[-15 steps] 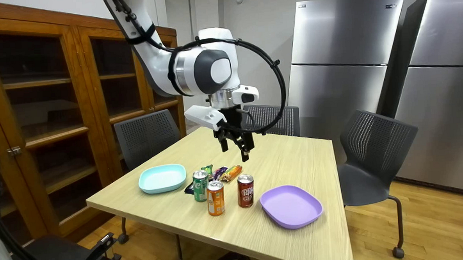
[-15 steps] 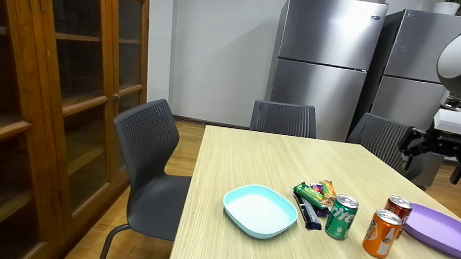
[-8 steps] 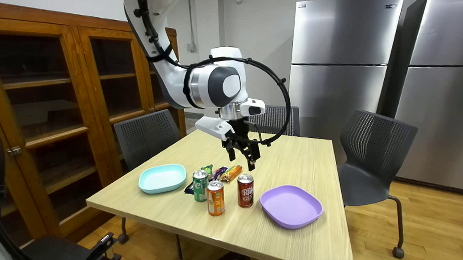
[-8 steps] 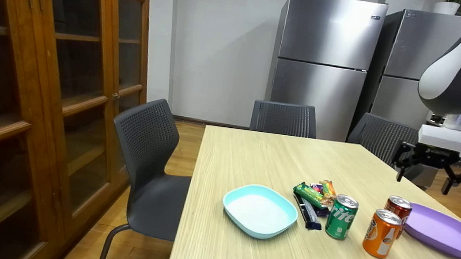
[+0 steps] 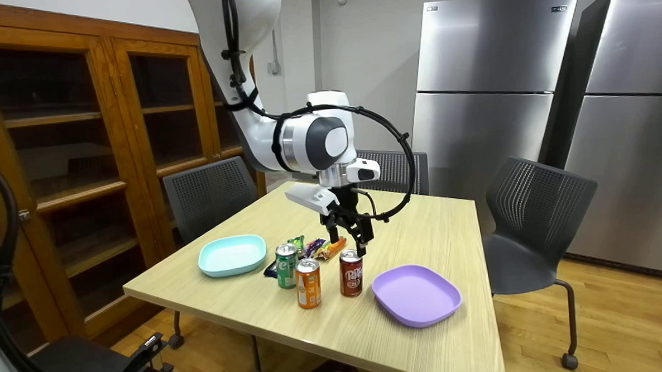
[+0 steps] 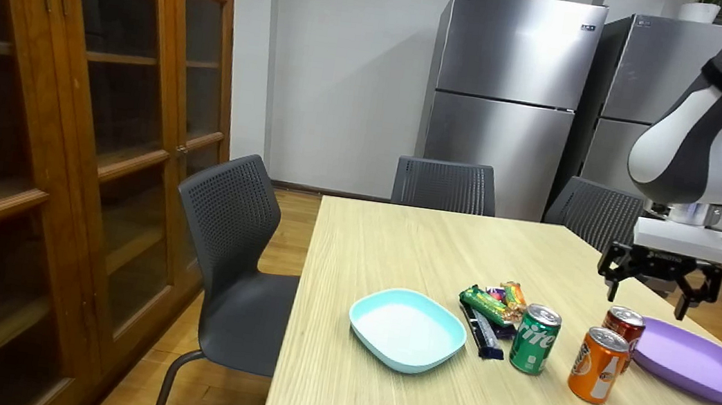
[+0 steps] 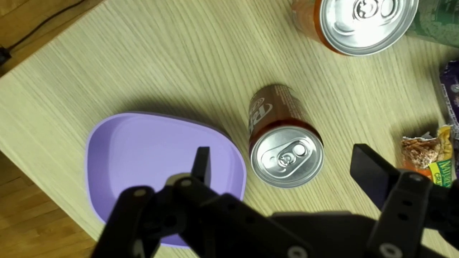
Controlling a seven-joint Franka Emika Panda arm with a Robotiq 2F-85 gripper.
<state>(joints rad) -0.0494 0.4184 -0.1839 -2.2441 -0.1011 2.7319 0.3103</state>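
My gripper (image 7: 282, 154) is open and empty. In the wrist view its fingers are spread to either side of the lid of an upright dark red Dr Pepper can (image 7: 274, 105), with a gap on both sides. In both exterior views the gripper (image 5: 347, 244) (image 6: 645, 303) hangs just above and behind this can (image 5: 351, 274) (image 6: 629, 326), fingers pointing down. An orange can (image 5: 308, 287) (image 6: 595, 373) and a green Sprite can (image 5: 286, 270) (image 6: 533, 344) stand nearby. A purple plate (image 5: 417, 297) (image 7: 143, 154) lies beside the red can. My left finger overlaps the plate in the wrist view.
A light blue plate (image 5: 232, 256) (image 6: 407, 330) lies at the table's other side. Several wrapped snack bars (image 5: 315, 248) (image 6: 487, 306) lie in a pile by the green can. Dark chairs (image 5: 534, 227) (image 6: 244, 243) stand around the wooden table (image 6: 439, 241).
My gripper has moved down toward the table and slightly toward the red can, staying open. The cans, plates and snack bars have not moved.
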